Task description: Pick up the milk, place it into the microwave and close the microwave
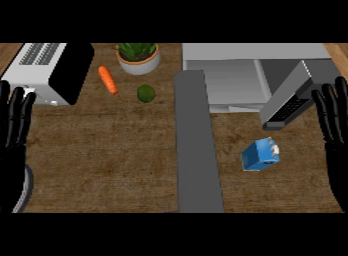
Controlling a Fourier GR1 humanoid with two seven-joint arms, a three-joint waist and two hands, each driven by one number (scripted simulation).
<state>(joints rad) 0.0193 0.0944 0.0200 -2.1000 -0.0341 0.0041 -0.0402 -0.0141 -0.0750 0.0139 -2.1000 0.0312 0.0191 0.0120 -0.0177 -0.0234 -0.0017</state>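
Milk carton (261, 155), blue with a white top, lies on the brown counter (103, 150) in the right half of the head view, tilted, just right of a grey strip (197, 150) that runs up the middle of the counter. It sits below the microwave (236, 75), apart from it. Microwave: white, at the top right, cavity open; its door (289, 97) is the grey strip, swung out toward the bottom of the view, and the door is near the carton but not touching it.

Left hand (6, 145): at the left edge, fingers straight and pointing up, spread, holding nothing. Right hand (343, 140): at the right edge, same posture, fingers straight, holding nothing. Both are well apart from the carton.

Other items, upper left of the counter: a white and black toaster (48, 70), an orange carrot (107, 80), a dark green avocado (146, 93) just beside the carrot's lower end, and a potted plant (138, 57) in a white pot above them.
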